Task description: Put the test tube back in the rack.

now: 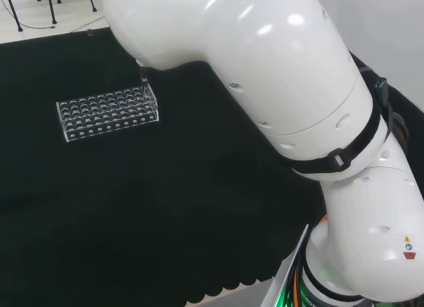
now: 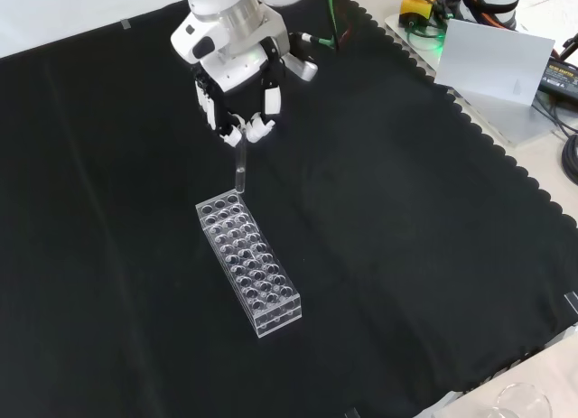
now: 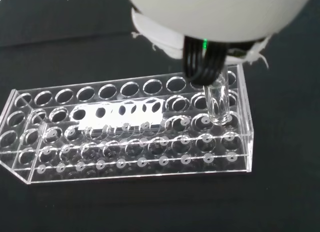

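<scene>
A clear plastic rack (image 2: 248,263) with several rows of holes lies on the black cloth; it also shows in the head view (image 1: 108,113) and the wrist view (image 3: 130,129). The black and white hand (image 2: 237,91) hangs just beyond the rack's far end in the front view, its fingers curled and pinching a clear test tube (image 2: 240,168). The tube hangs upright, its lower end at the rack's end row. In the wrist view the test tube (image 3: 218,102) stands over a hole near the rack's end wall. In the head view the arm's links hide the hand.
Grey and white equipment with cables (image 2: 497,66) sits off the cloth at the front view's upper right. A clear glass vessel (image 2: 522,402) stands at the lower right edge. Wide bare black cloth (image 2: 406,219) surrounds the rack.
</scene>
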You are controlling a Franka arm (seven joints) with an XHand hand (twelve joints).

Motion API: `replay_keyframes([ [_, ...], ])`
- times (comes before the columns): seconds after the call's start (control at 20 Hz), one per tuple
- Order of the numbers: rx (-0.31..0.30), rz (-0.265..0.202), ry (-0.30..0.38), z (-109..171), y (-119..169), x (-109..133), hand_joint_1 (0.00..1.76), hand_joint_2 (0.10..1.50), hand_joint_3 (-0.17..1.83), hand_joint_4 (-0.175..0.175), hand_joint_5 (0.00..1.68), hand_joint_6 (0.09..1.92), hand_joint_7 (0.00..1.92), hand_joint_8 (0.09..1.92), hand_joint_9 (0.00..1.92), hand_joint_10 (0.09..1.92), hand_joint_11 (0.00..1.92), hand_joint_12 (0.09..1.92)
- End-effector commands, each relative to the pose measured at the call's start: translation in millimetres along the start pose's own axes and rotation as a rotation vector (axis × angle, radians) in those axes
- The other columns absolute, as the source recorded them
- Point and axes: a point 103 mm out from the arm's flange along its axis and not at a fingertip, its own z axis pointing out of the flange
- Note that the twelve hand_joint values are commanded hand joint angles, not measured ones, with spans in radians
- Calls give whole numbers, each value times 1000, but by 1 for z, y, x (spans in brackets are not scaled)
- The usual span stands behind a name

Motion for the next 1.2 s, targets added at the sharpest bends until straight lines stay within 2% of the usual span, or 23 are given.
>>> replay_keyframes([
  [0.05,8,-4,-6,7,5,2,1444,479,900,-175,1312,666,1423,657,1298,704,1225,1045],
  [0.7,6,4,-25,5,13,-7,1444,479,900,-175,1313,665,1423,657,1298,703,1223,1047],
  [1.2,20,2,-18,18,14,-5,1444,479,899,-175,1313,665,1423,657,1298,703,1222,1048],
])
